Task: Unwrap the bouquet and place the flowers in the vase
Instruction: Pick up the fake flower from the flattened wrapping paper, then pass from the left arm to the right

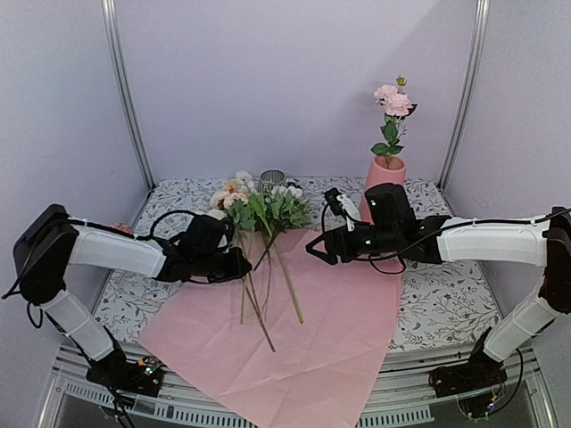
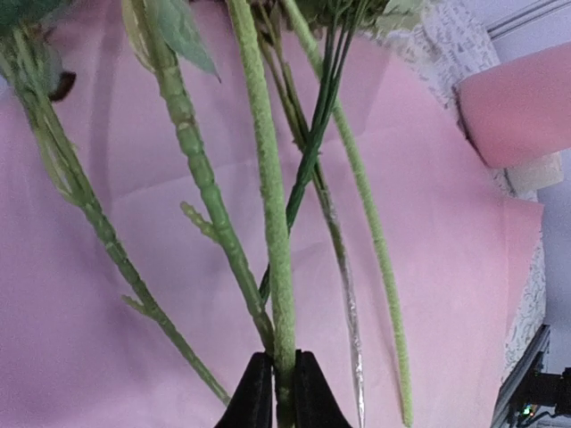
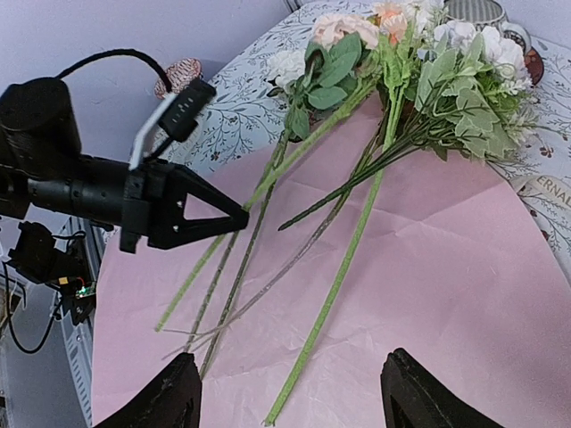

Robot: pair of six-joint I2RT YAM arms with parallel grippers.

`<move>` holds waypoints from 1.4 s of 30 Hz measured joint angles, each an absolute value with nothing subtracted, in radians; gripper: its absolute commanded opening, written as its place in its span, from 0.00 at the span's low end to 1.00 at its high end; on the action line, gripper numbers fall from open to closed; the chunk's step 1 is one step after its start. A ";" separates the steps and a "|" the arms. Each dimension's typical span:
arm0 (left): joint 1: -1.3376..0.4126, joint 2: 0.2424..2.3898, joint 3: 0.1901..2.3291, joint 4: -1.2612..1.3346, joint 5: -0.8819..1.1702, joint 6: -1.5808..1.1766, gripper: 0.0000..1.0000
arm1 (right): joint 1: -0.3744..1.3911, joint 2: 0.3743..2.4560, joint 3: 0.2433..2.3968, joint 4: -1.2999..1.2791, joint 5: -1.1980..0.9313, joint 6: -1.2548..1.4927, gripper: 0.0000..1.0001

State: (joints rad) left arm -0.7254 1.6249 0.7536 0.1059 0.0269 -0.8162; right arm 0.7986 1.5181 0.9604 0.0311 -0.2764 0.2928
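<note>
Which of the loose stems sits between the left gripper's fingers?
The thick fuzzy pale-green stem, pinched by the left gripper; the knobbly stem and thin dark stems lie beside it, ungripped.

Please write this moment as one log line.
paper: spread flat | flowers: lying on paper | left hand: shut on one stem | right hand: open, empty | vase: holds one pink flower
</note>
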 measured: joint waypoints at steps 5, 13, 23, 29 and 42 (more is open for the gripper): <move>-0.725 1.467 0.723 0.107 -0.001 -0.804 0.06 | 0.799 1.518 0.960 0.036 -0.276 0.299 0.71; -0.727 1.244 0.644 0.110 -0.040 -0.743 0.08 | 0.799 1.518 0.960 0.057 -0.291 0.313 0.71; -0.727 1.139 0.586 0.126 -0.069 -0.723 0.08 | 0.799 1.518 0.960 0.073 -0.317 0.330 0.71; -0.727 1.261 0.516 0.236 -0.020 -0.755 0.08 | 0.800 1.518 0.960 0.077 -0.326 0.341 0.71; -0.728 1.346 0.506 0.279 0.016 -0.754 0.06 | 0.804 1.524 0.962 0.078 -0.329 0.343 0.71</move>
